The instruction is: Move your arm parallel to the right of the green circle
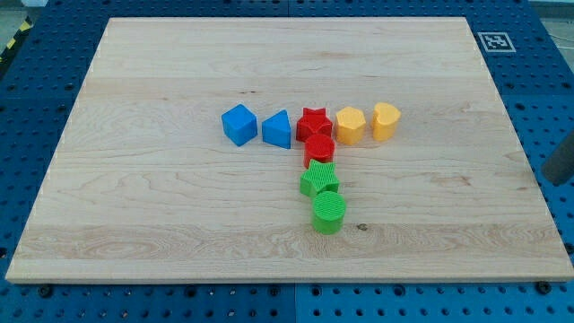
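Note:
The green circle (329, 213) stands on the wooden board (161, 197), at the bottom end of a column of blocks near the middle. A green star (319, 178) touches it just above. My rod enters at the view's right edge, and my tip (546, 181) sits just past the board's right edge. It is far to the right of the green circle, slightly higher in the view, and touches no block.
Above the green star stand a red circle (319, 149) and a red star (314, 122). A blue cube (239, 124) and a blue triangle (277, 129) lie left of the red star. A yellow hexagon (350, 125) and a yellow heart (386, 120) lie right of it.

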Controlling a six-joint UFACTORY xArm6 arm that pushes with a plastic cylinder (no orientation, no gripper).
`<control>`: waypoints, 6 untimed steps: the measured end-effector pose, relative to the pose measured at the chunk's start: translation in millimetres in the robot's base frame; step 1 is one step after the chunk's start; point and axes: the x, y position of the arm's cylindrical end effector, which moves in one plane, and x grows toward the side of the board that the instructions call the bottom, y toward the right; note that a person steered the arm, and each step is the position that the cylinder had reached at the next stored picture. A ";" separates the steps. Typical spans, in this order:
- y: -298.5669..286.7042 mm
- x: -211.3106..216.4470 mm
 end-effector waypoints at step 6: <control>-164.9 40.5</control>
